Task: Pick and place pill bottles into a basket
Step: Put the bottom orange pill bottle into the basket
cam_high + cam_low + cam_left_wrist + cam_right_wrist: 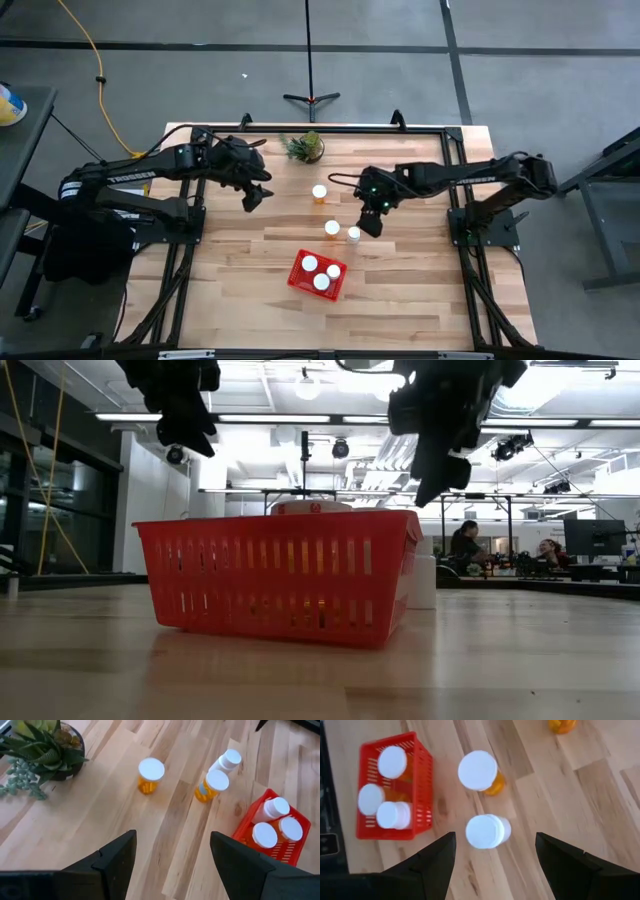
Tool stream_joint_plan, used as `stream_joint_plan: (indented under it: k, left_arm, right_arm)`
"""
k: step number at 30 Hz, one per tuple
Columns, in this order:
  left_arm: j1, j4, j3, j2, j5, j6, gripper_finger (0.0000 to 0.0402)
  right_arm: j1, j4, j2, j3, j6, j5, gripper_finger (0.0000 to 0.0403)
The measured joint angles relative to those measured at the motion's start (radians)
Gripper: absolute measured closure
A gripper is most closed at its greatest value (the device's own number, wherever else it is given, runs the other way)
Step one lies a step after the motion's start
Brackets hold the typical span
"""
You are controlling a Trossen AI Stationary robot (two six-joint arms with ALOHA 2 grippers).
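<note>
Sitting nearest, holding three pill bottles (321, 273): the basket (300, 276). Hovering wide open and empty over a loose pair (342, 231): the right gripper (371, 222). Waiting farther back, fingers spread and empty, the left gripper (253, 197), a sixth bottle (319, 193) standing alone in front of the plant (304, 147); half remaining, seemingly.

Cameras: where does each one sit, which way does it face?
High: overhead, straight down; both arms, left claw, right claw, basket.
Low: table height, level across; basket close, both arms above it.
Left wrist: down past its open fingers; plant, loose bottles.
Right wrist: down past its open fingers at a bottle.
Both wrist views share the basket holding three bottles.
</note>
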Motion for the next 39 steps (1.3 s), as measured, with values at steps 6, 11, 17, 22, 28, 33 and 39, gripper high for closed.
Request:
stream_joint_plan:
  k: [6, 11, 17, 22, 28, 33, 39]
  left_arm:
    - [0.0, 0.009, 0.0, 0.026, 0.001, 0.005, 0.0115]
    - [0.0, 0.012, 0.0, 0.056, 0.02, 0.008, 0.0115]
    - [0.0, 0.022, 0.0, 0.063, 0.032, 0.013, 0.0115]
    - [0.0, 0.024, 0.0, 0.063, 0.032, 0.018, 0.0115]
    - [0.0, 0.019, 0.0, 0.063, 0.033, 0.019, 0.0115]
    - [0.0, 0.016, 0.0, 0.063, 0.034, 0.035, 0.0115]
    - [0.0, 0.014, 0.0, 0.063, 0.036, 0.035, 0.0115]
  right_arm:
    - [0.0, 0.092, 0.08, 0.0, 0.005, -0.036, 0.0139]
    - [0.001, 0.147, 0.118, 0.0, 0.022, -0.053, 0.0139]
    - [0.001, 0.153, 0.148, 0.033, 0.019, -0.065, 0.0139]
    - [0.001, 0.154, 0.205, 0.074, 0.01, -0.08, 0.0139]
    - [0.001, 0.158, 0.266, 0.12, 0.0, -0.087, 0.0139]
    - [0.009, 0.16, 0.306, 0.142, -0.004, -0.095, 0.0139]
    - [0.027, 0.169, 0.328, 0.142, 0.011, -0.104, 0.0139]
